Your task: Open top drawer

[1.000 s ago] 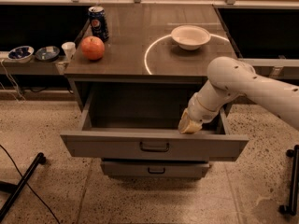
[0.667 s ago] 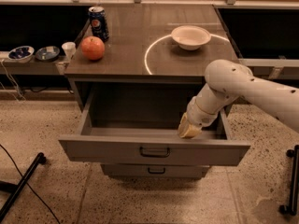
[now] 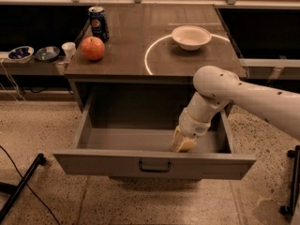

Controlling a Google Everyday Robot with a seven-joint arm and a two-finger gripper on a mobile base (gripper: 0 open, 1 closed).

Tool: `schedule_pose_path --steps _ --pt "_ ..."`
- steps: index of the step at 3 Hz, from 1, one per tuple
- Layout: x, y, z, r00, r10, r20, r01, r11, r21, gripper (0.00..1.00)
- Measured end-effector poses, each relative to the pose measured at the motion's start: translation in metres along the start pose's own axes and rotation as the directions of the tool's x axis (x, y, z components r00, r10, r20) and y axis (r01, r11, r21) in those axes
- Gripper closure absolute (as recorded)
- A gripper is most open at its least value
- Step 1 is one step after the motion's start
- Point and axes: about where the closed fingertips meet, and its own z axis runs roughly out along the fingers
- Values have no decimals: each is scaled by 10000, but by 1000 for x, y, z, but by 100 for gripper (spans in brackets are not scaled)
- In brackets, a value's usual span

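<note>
Reaching inside the top drawer (image 3: 93,162), the gripper (image 3: 183,143) sits behind its rigid, likely easy-sliding front, right of the graspable handle (image 3: 154,166); whether it is open or closed cannot be told.

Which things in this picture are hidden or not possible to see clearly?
Camera view:
- Gripper, low inside the top drawer: whether it touches the drawer's front is unclear.
- Space below the top drawer: covered by the pulled-out drawer.
- Arm: cut off by the right edge.
- Small bowls at left: contents too small to tell.
</note>
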Motion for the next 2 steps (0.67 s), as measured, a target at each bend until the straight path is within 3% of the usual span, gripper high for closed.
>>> schedule_pose_path --steps 2 --pt "-15 -1 5 9984 54 558 -16 9977 -680 100"
